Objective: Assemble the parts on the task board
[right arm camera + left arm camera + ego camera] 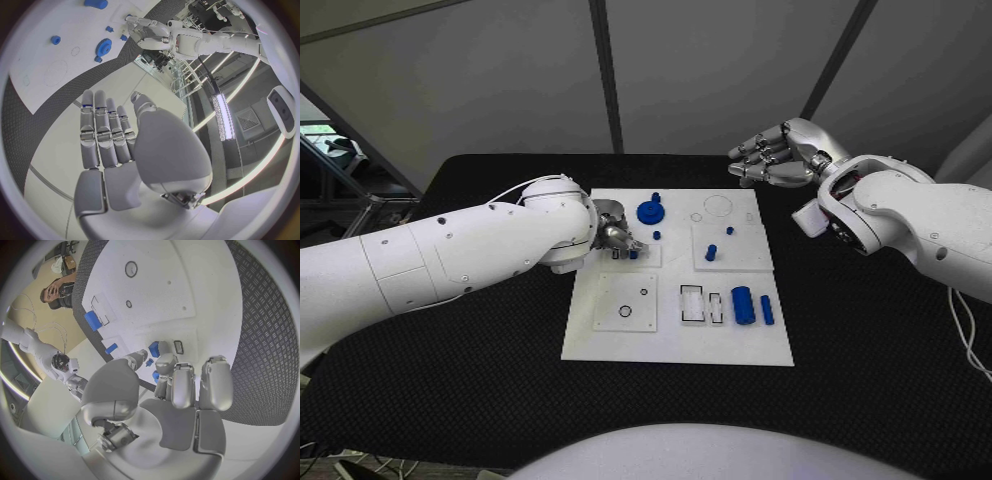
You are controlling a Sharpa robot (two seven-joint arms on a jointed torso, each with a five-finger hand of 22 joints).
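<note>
The white task board (678, 345) is seen at the centre of the black surface (444, 380). The left robot hand (616, 238) is held above the board's 9 o'clock side, its fingers closed around a small blue peg (154, 348). A blue gear (651, 212) lies just beside it — toward 12 o'clock. The right robot hand (776, 156) is held off the board at 1 o'clock — fingers slightly curled, close together, nothing held.

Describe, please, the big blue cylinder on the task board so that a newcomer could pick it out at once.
Start at the white task board in the middle of the black table, then go to its near right part, beside the rectangular slots. The blue cylinder lies there on its side, with a thinner blue pin alongside it. It is the thickest blue piece in that corner, far from the left hand.
</note>
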